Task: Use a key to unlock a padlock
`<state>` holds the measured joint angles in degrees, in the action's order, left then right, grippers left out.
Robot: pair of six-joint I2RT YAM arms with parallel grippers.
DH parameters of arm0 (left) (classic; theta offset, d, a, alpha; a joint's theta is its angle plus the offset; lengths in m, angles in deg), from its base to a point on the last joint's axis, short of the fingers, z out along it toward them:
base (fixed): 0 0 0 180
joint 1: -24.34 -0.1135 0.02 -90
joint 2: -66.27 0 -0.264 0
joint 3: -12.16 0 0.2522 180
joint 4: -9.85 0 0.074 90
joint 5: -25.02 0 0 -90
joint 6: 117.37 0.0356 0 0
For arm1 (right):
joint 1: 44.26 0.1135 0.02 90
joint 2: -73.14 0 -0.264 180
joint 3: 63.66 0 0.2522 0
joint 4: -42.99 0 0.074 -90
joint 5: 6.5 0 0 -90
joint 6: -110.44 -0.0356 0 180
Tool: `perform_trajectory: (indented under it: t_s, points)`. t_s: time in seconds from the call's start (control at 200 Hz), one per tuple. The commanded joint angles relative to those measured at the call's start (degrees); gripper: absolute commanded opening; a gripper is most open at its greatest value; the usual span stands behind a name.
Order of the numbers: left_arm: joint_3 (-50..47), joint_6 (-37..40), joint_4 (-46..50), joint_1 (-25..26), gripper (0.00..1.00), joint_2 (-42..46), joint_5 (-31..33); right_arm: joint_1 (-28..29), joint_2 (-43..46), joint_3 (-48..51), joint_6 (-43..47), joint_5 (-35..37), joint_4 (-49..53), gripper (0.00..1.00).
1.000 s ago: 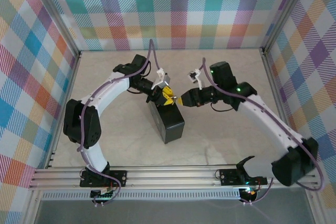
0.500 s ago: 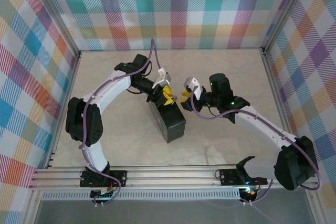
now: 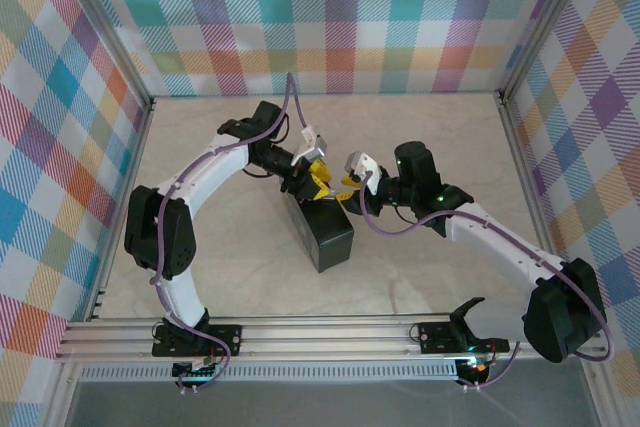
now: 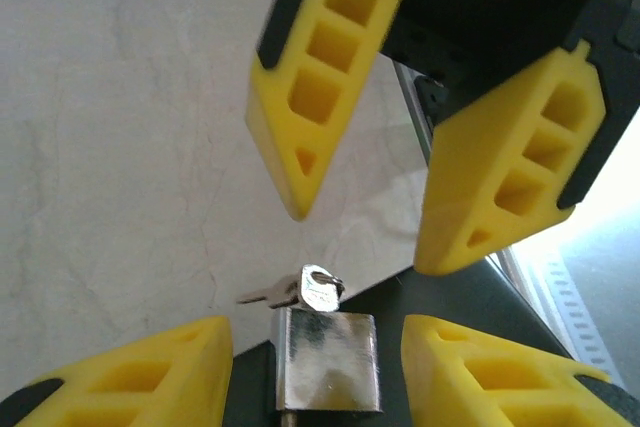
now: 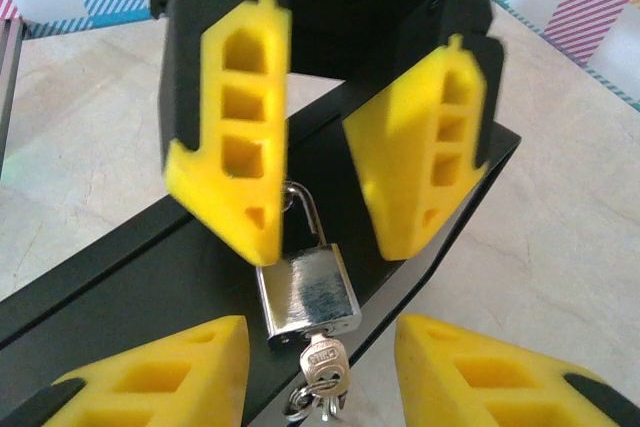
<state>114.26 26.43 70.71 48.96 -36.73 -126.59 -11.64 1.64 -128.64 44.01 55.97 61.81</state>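
I am seeing the padlock (image 5: 308, 292) lying on the black box (image 5: 120, 267), key (image 5: 322, 367) pointing right. The left gripper (image 3: 318, 179) and right gripper (image 3: 348, 182) are both gaping open. Right wrist is showing its loop (image 5: 311, 217).

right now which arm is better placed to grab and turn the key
Right. The key pokes out of the padlock between the open right gripper's fingers; the left gripper straddles the lock's other end.

Padlock (image 5: 308, 292) on box (image 5: 120, 287), key (image 5: 322, 367) in it
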Motion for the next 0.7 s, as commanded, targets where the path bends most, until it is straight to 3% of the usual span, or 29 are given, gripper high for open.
perform_trajectory:
  t_s: [0.0,0.25,0.465,0.695]
  points:
    - [1.0,-4.7,-5.1,-0.2,0.46,4.5,1.0,0.3,-1.2,-3.0,3.6,-3.2,1.8,0.43]
    - [-0.8,-13.5,-7.9,-1.3,0.45,8.5,13.0,0.4,-7.7,-9.0,8.3,-8.3,5.9,0.45]
    - [-9.4,-33.0,-20.5,-1.8,0.45,14.4,30.3,0.4,-10.5,-12.3,12.1,-12.7,12.4,0.46]
    - [-13.6,-45.5,-20.7,-2.1,0.45,19.1,44.9,0.4,-12.6,-13.3,13.8,-13.3,15.6,0.46]
